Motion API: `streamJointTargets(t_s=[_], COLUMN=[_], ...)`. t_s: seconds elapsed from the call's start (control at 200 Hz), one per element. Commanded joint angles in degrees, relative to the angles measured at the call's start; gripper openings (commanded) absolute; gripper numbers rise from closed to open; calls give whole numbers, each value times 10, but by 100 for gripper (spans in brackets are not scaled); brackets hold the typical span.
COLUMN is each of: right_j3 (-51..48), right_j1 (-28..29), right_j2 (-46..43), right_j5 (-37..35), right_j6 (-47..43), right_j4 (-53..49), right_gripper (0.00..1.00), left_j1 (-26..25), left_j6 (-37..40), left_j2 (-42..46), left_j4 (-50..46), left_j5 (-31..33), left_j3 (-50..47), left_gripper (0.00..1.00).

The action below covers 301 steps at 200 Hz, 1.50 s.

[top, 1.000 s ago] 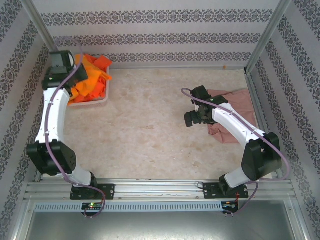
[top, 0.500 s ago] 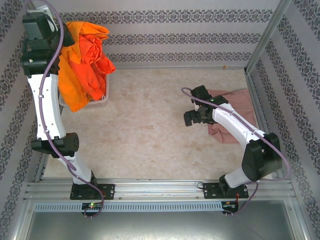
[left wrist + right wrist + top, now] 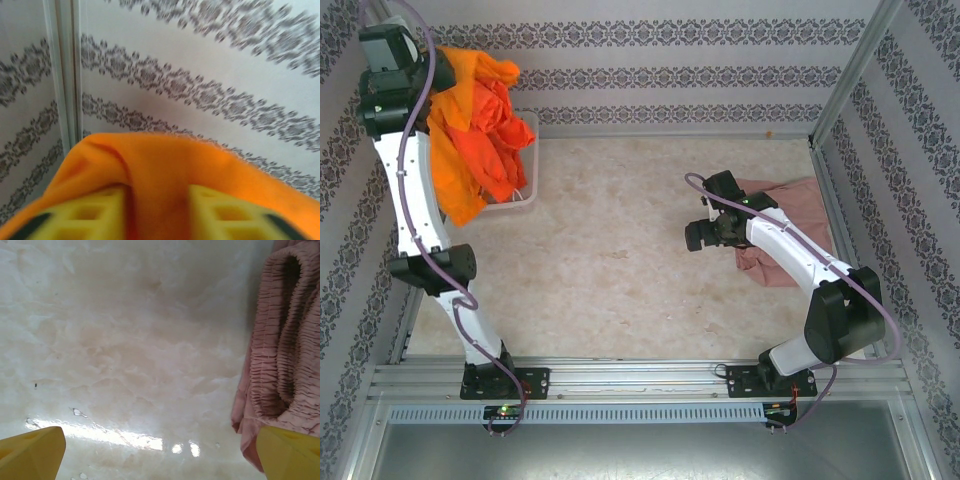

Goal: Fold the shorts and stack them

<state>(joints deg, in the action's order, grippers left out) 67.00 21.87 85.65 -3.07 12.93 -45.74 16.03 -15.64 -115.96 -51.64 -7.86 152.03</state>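
One soft, wrinkly bunch of orange shorts (image 3: 470,130) is up high above the white basket (image 3: 525,192), which is set in the far left corner of the table (image 3: 610,270). How many pairs are in the bunch cannot be told. The bunch is being let go by the left gripper (image 3: 157,200). From the left wrist, the smooth orange cloth is seen between two opening yellow fingers (image 3: 95,215), with a patterned wall (image 3: 200,75) behind. That gap is hidden by the cloth when seen from above.

The pink shorts (image 3: 795,192) are laid near the right edge of the table, partly under the right arm. From the right wrist, a puffy waistband with many tiny folds is shown, which is too small to be made out from above. The right gripper (image 3: 698,235) is held over the shiny, marbled table, just beside the pink shorts. Its yellow fingers (image 3: 32,450) are spread wide apart, and nothing is held between them.
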Motion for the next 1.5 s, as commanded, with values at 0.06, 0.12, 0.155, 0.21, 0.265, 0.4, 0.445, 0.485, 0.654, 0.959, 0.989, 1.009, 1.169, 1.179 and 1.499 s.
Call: streamJointTargets(t_s=[0.06,0.12,0.155,0.21,0.265,0.4,0.445,0.485,0.654,0.959,0.989,1.009,1.169,1.179,1.499], right_j3=[-5,-7,-9,-12,-14,-20,-23,-24,-29,-45,-50,-53,-51,-50,-16], right_j1=[-4,-4,-4,-4,-4,-3,-2,-1,4,8,7,7,8,7,9], right_j2=[4,3,2,2,2,7,9,12,16,4,3,3,16,17,13], right_j5=[21,21,22,23,24,37,44,49,59,67,67,68,73,73,63], right_j6=[17,18,19,19,20,27,29,30,27,30,30,31,21,20,16], right_j4=[8,9,10,12,14,27,33,36,45,54,58,60,49,47,12], right_gripper=[98,98,98,98,97,98,97,98,97,98,97,98,98,98,98], left_j1=[14,13,13,13,13,22,34,50,99,226,227,227,230,230,247], left_j6=[-16,-10,-6,-1,2,-27,-62,-97,-205,-322,-325,-327,-349,-350,-412], left_j2=[-59,-48,-33,3,52,212,271,320,442,415,405,399,359,357,235], left_j4=[-79,-108,-118,-113,-91,35,89,139,235,413,427,434,518,523,673], left_j5=[-57,-38,-23,-4,16,45,36,17,17,-108,-112,-113,-122,-122,-215], left_j3=[12,5,-9,-56,-129,-386,-485,-566,-801,-989,-992,-994,-1016,-1016,-1017], left_gripper=[85,86,87,87,88,87,87,85,77,81,82,83,86,85,66])
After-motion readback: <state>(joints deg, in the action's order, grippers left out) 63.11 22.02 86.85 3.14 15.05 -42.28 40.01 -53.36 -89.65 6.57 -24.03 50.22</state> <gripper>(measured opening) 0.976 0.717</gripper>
